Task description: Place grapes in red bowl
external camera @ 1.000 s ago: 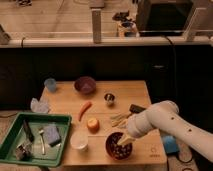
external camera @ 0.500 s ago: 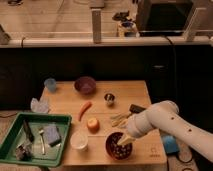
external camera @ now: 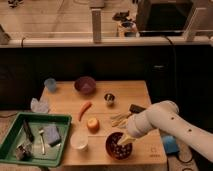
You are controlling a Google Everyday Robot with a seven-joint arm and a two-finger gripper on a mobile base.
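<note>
The red bowl (external camera: 109,151) stands at the front of the wooden table (external camera: 130,92), right of centre. The grapes (external camera: 116,145), a dark purple cluster, lie inside it. My gripper (external camera: 125,141) hangs at the end of the white arm (external camera: 155,122), which reaches in from the right. It is at the bowl's right rim, just above the grapes. I cannot tell whether it touches them.
An orange (external camera: 92,124), a carrot (external camera: 84,110) and a translucent cup (external camera: 79,141) lie left of the bowl. A purple bowl (external camera: 85,85), a metal cup (external camera: 109,98) and a blue cup (external camera: 50,84) stand further back. A green tray (external camera: 15,131) holds utensils at the left. A pale object (external camera: 118,120) lies by the arm.
</note>
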